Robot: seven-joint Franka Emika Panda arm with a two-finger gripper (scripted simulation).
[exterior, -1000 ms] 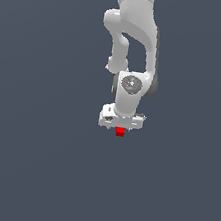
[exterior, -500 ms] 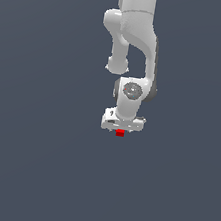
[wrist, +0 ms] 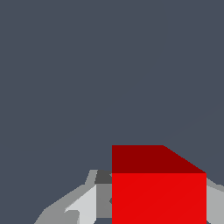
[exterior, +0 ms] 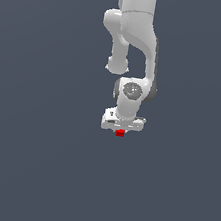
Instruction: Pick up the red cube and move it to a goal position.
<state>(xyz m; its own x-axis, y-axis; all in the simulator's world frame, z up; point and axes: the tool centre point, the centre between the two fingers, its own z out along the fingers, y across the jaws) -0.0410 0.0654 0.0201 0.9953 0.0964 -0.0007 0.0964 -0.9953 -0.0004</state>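
Already the gripper (exterior: pixel 120 131) had its fingers (wrist: pixel 85 205) clamped on the red cube (exterior: pixel 120 133), so only the carry to the unseen goal apparently remained.

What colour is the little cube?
The cube is bright red, with a darker red top face; the wrist view shows it best.

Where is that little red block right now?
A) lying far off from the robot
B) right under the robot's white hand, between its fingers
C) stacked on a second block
B: the red block sits directly below the hand, and the wrist view shows grey fingers on either side of it.
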